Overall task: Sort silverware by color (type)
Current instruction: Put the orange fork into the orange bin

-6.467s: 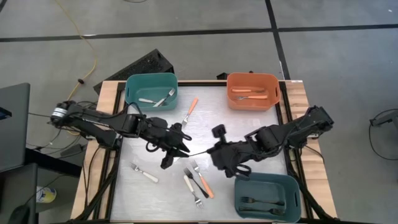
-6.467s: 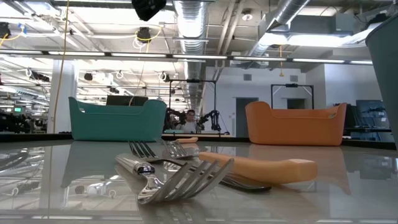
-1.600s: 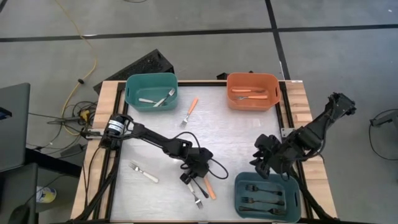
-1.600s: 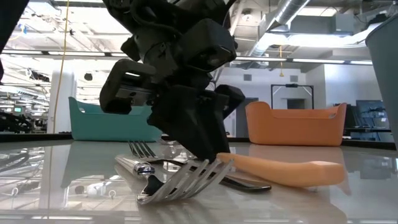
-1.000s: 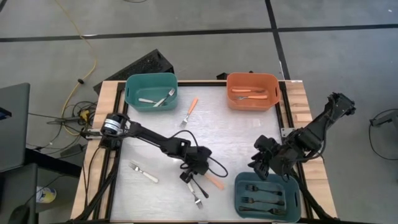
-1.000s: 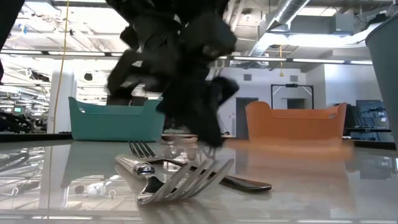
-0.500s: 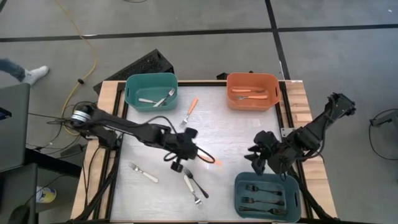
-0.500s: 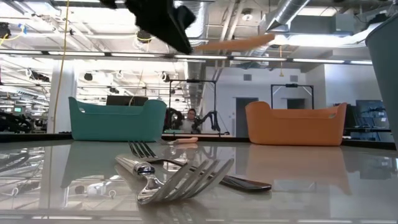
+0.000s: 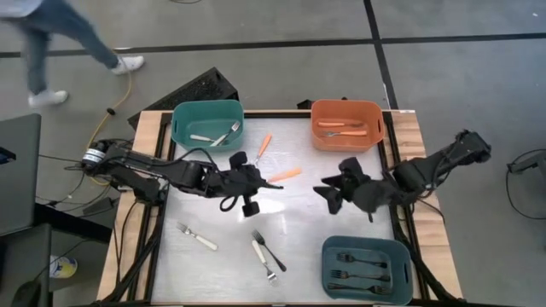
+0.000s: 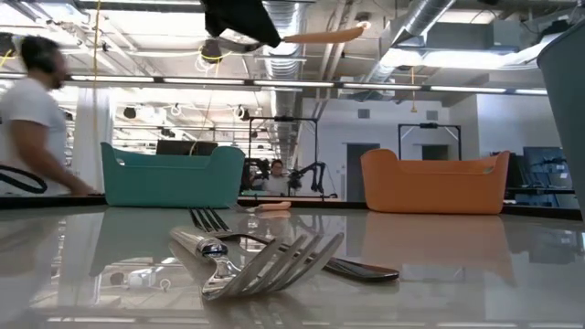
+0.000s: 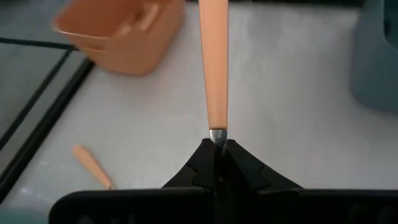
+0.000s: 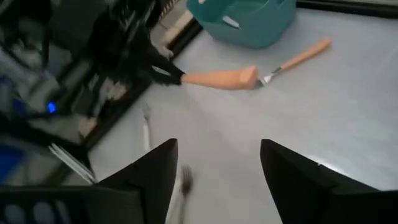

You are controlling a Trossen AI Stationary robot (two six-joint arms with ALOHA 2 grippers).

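My left gripper point(image 9: 258, 182) hangs above the table's middle, shut on an orange-handled fork point(image 9: 286, 175) whose handle point(image 11: 213, 62) points toward the table's right. My right gripper point(image 9: 328, 194) stands open just right of it, facing the handle's free end point(image 12: 245, 77), with nothing between its fingers. Another orange-handled fork point(image 9: 262, 149) lies flat near the far teal bin. A white-handled fork point(image 9: 198, 237) and two forks side by side lie flat near the front. My left gripper pinches the fork's metal neck point(image 11: 217, 134), just below the orange handle, between its two fingers. The tines are hidden behind the fingers. The fork is lifted clear of the table, about level, and its handle sticks straight out beyond the fingertips.
A teal bin point(image 9: 207, 109) at the far left holds white-handled forks, an orange bin point(image 9: 345, 106) at the far right holds orange ones, and a dark teal bin point(image 9: 327, 256) at the near right holds black forks. A person walks past beyond the far left corner.
My left gripper has risen from the heap of forks near the front and gone toward the far edge, rolling as it went. The orange fork has come up clear of the table, with its handle now pointing right. My right gripper has gone from beside the near right bin toward the table's middle.
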